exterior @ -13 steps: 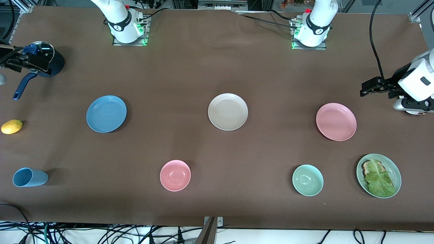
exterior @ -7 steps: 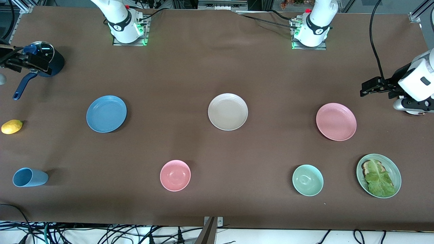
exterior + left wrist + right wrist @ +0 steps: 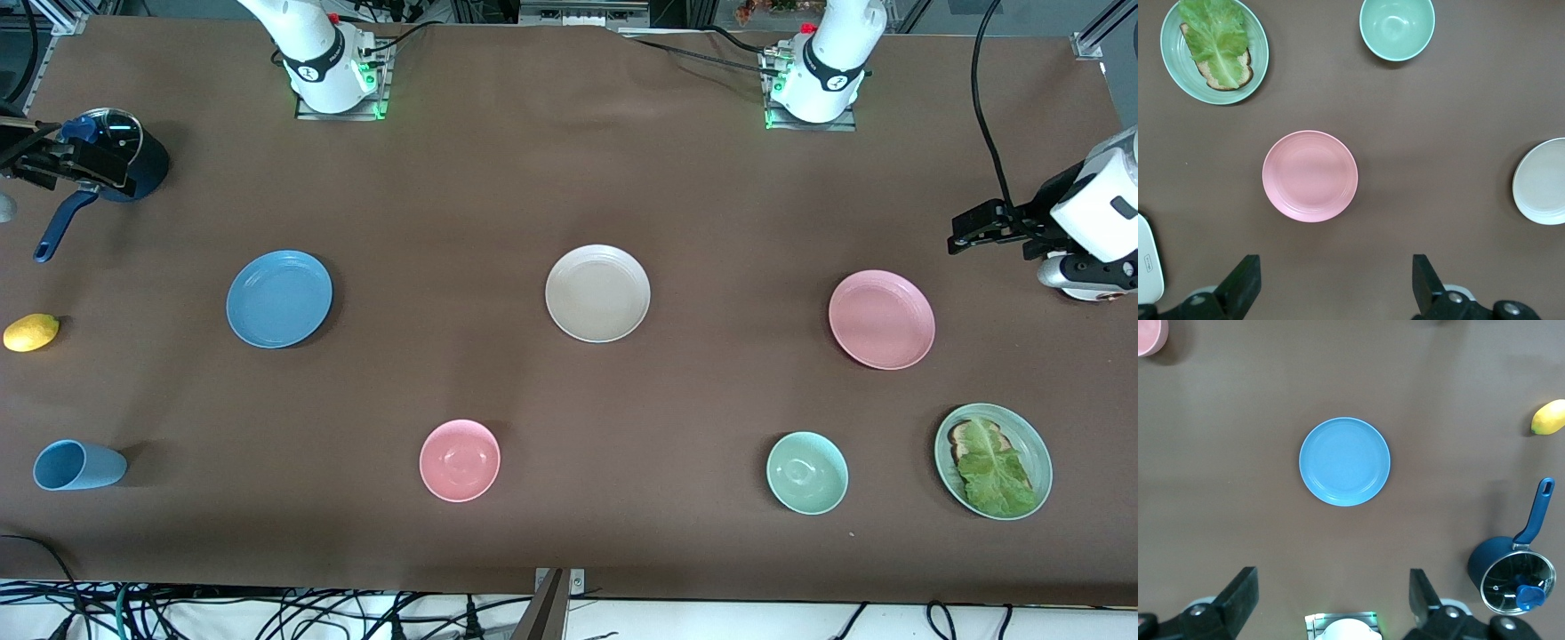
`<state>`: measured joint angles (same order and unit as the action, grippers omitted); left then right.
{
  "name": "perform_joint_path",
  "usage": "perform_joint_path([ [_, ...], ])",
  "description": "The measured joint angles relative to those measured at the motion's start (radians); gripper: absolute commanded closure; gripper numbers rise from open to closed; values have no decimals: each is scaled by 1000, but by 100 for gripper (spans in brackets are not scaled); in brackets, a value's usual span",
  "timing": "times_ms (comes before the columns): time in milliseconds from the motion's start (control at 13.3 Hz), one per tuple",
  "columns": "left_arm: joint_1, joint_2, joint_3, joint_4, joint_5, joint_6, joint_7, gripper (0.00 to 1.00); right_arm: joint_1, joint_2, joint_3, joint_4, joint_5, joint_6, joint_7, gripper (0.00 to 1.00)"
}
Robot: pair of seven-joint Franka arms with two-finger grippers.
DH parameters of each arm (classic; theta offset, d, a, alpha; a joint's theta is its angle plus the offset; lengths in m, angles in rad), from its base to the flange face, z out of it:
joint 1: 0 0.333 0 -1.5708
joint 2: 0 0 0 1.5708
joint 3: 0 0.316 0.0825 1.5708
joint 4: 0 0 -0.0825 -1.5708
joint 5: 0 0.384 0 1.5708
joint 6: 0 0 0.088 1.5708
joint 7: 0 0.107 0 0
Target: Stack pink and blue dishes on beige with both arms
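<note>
The beige plate [image 3: 597, 293] lies mid-table. The blue plate [image 3: 279, 299] lies toward the right arm's end, and the pink plate [image 3: 881, 319] toward the left arm's end. All three rest flat and apart. My left gripper [image 3: 969, 229] hangs high over the left arm's end. In the left wrist view it [image 3: 1335, 287] is open, with the pink plate [image 3: 1310, 176] far below it. My right gripper [image 3: 98, 167] hangs high over the right arm's end. It [image 3: 1331, 597] is also open, and the blue plate [image 3: 1345, 461] shows below it. Neither holds anything.
A pink bowl [image 3: 460, 460], a green bowl [image 3: 806, 473] and a green plate with lettuce [image 3: 993, 460] lie nearer the front camera. A blue cup [image 3: 78, 465], a lemon [image 3: 31, 332] and a blue lidded pot [image 3: 133, 164] sit at the right arm's end.
My left arm's hand has barely moved. The right arm and all dishes are unchanged.
</note>
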<state>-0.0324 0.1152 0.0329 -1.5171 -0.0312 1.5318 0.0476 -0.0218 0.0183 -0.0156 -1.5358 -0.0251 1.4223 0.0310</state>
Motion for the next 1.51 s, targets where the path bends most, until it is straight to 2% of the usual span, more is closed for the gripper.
perform_joint_path([
  [226, -4, 4, -1, 1, 0, -1, 0, 0, 0, 0, 0, 0, 0, 0, 0, 0],
  [527, -5, 92, -1, -4, 0, 3, 0, 0, 0, 0, 0, 0, 0, 0, 0, 0],
  [753, 0, 174, -1, -14, 0, 81, 0, 0, 0, 0, 0, 1, 0, 0, 0, 0],
  [904, 10, 199, 3, -57, -1, 156, 4, 0, 0, 0, 0, 1, 0, 0, 0, 0],
  [1130, 36, 153, 23, -226, -3, 336, 79, 0, 0, 0, 0, 1, 0, 0, 0, 0],
  [1506, 9, -38, 199, -595, -98, 562, 311, 0, 0, 0, 0, 2, 0, 0, 0, 0],
])
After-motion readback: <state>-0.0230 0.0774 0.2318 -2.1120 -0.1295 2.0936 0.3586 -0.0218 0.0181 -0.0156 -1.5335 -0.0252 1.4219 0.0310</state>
